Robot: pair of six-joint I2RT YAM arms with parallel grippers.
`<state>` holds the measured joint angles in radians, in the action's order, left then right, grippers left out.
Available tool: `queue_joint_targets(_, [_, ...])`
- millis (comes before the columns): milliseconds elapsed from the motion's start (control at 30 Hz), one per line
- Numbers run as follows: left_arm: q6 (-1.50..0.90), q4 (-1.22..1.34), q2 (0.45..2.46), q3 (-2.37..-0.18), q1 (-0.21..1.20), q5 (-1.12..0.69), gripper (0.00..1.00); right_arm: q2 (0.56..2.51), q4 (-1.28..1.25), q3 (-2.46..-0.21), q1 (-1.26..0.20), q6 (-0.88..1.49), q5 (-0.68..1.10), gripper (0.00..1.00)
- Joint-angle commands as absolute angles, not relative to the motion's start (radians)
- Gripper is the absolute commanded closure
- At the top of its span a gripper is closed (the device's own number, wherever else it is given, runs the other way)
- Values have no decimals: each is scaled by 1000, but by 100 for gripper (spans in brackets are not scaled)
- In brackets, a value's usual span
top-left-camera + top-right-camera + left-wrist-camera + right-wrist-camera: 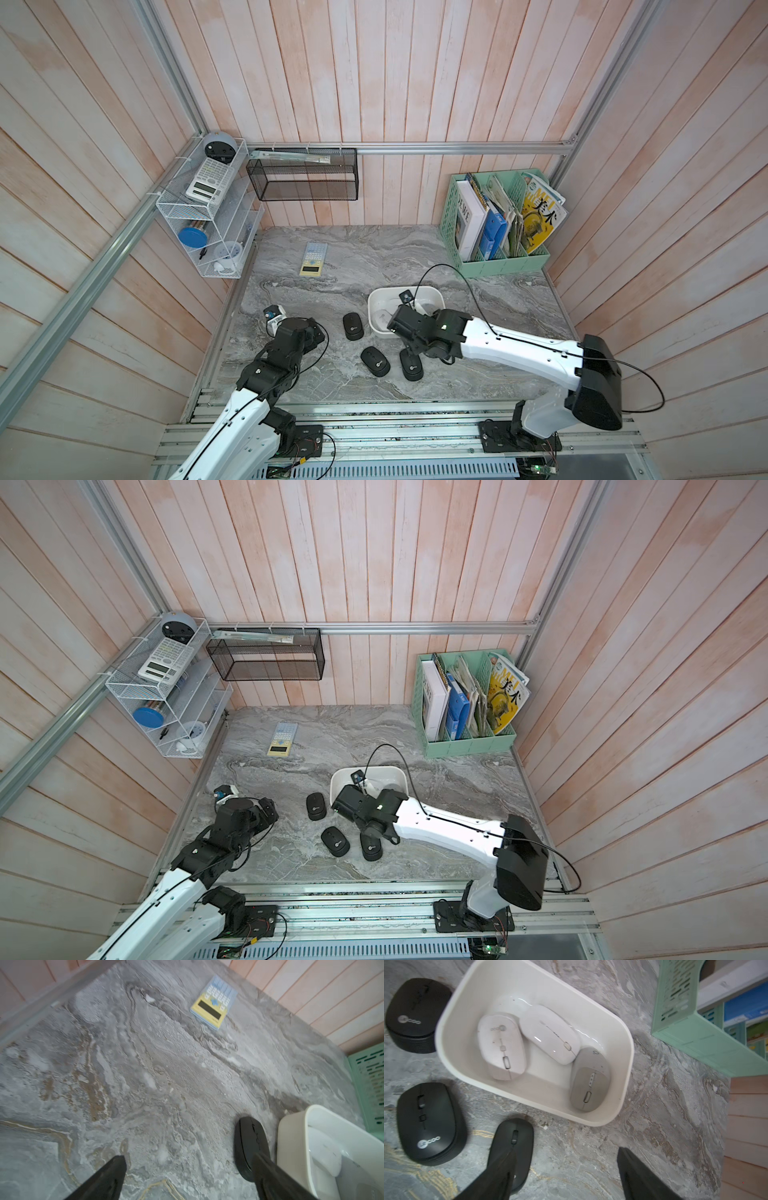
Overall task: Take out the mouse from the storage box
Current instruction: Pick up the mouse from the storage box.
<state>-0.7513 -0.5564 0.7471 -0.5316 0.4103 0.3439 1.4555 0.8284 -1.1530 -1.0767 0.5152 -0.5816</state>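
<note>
The storage box (623,1076) is a shallow white tub, seen in both top views (376,297) under my right wrist. Inside it lie two white mice (502,1047) (550,1034) and a grey mouse (588,1082). Two black mice (353,326) (375,361) (411,365) lie on the table in front of the box and a third to its left. My right gripper (566,1157) is open over bare table just outside the box; one finger passes over a black mouse (513,1136). My left gripper (190,1157) is open and holds nothing, with a black mouse (248,1140) beside one finger.
A yellow calculator (313,259) lies at the back left of the marble table. A mint-green file holder (498,257) with books stands at the back right, close behind the box. A black mesh basket (303,174) and a white wire rack (203,208) hang on the walls.
</note>
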Motion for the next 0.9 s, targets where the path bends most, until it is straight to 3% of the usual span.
queue_joint_targets(0, [-797,-613,813,-648,520,341,0,1340,697,-1009,-1001,478,-563,17])
queue_joint_targets(233, [-813,-700,1057,-863,731,427,0,1124,568,-774,-785,397,-490,15])
queue_joint_targets(400, [-632,-676,1283,-1042,872,406,0,1002,452,-642,-670,420,-353,14])
queue_joint_targets(500, [-575,-671,1397,-1136,890,323,0,962,423,-598,-657,431,-366,14])
queue_joint_targets(667, [-466,-735,1584,-1299,890,331,0,938,378,-548,-645,441,-359,14])
queue_joint_targets(867, [-109,-728,1723,-1387,890,184,0,924,364,-536,-643,439,-360,15])
